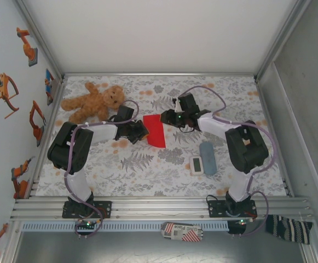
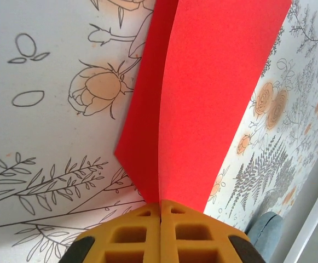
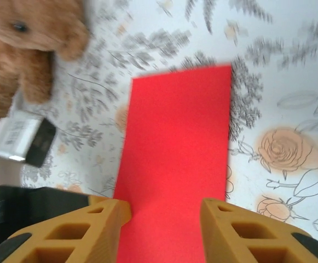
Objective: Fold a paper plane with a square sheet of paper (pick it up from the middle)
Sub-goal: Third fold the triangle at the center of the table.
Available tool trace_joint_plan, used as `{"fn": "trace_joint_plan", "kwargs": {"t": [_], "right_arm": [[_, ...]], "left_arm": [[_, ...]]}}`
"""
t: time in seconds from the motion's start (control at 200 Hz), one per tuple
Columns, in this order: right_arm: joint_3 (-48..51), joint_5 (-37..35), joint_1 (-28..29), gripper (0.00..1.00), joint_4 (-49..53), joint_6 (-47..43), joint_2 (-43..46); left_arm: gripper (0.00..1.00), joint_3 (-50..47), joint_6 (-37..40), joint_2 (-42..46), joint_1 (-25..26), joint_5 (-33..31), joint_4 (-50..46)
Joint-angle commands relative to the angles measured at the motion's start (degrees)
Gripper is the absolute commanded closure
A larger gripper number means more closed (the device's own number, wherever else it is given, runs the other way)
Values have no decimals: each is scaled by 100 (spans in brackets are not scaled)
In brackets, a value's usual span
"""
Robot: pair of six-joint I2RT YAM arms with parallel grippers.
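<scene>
At the middle of the surface, between the two arms: the square sheet of paper, doubled over into a narrow red oblong with a slanted near end, not yet anything like a plane. Lying mostly flat on the floral cloth, near the teddy bear and well apart from the grey-blue block and the white timer.

Gripped on its left side by the left tool, clenched hard on the paper with both yellow fingers pressed together and no gap between. Seen from that wrist, a crease running straight out from the closed tips, one flap bowing up off the other. Probably held there to pin the fold line and keep the layers from sliding or springing open.

Faced from the far right by the right tool, released and spread wide, one finger to either side of the sheet's width, hovering above rather than touching, as far as can be told. Probably positioned to come down on the free flap and press or pull it over against the anchored edge.

Early in the folding, by the look of things: one fold made, nose and wings to come. Worth minding: thin paper, easily creased crooked or torn under a clamped grip if tugged sideways.
</scene>
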State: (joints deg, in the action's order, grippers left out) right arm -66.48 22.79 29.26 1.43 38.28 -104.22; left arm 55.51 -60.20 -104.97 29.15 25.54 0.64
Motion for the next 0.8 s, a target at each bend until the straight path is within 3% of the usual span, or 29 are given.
{"fn": "trace_joint_plan", "kwargs": {"t": [0.0,0.13,0.381,0.486,0.791], "right_arm": [[367,-532,-16,54,-207,-815,524],[1088,-823,5,40,-875,-1494,1069],[1987,-1105,277,32,-1853,-2694,1466],[2517,-1226,574,30,-2729,-3185,1657],[2495,-1687,1382,23,-2484,-4397,1388]], "left_arm": [[98,96,-157,273,-35,56,-52],[97,118,-250,338,-32,44,-35],[97,260,-290,250,-45,58,-109],[97,296,-273,193,-41,82,-72],[97,317,-413,51,-41,224,105]]}}
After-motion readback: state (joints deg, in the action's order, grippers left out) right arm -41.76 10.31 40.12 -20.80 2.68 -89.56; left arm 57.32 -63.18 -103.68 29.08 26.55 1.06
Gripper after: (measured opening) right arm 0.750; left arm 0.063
